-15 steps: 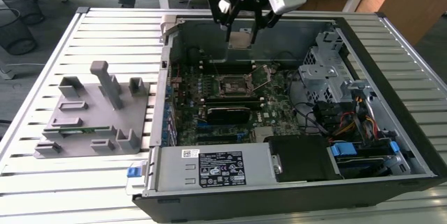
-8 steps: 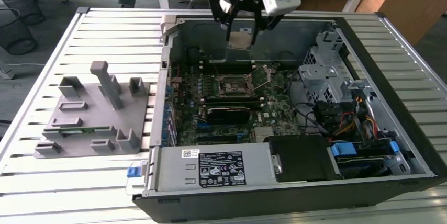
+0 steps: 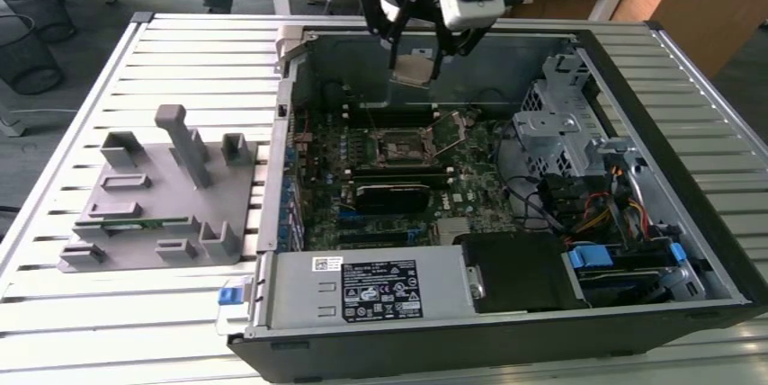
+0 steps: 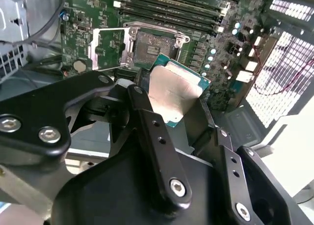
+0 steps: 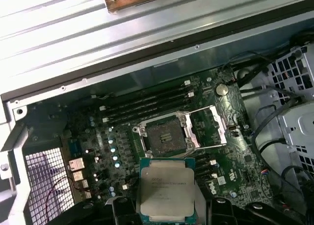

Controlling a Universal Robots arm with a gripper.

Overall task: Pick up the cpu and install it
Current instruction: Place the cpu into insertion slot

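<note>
The cpu [image 5: 166,188] is partly cut off in the first wrist view. The gripper [image 4: 171,102] seems clamped on its sides, above the open socket [image 5: 167,137].

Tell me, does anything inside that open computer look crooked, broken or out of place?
Nothing looks damaged or spilled. The cpu hangs in the jaws above the motherboard, and in the exterior view it looks tilted rather than flat. The socket sits empty, with its metal frame swung open beside it.
</note>
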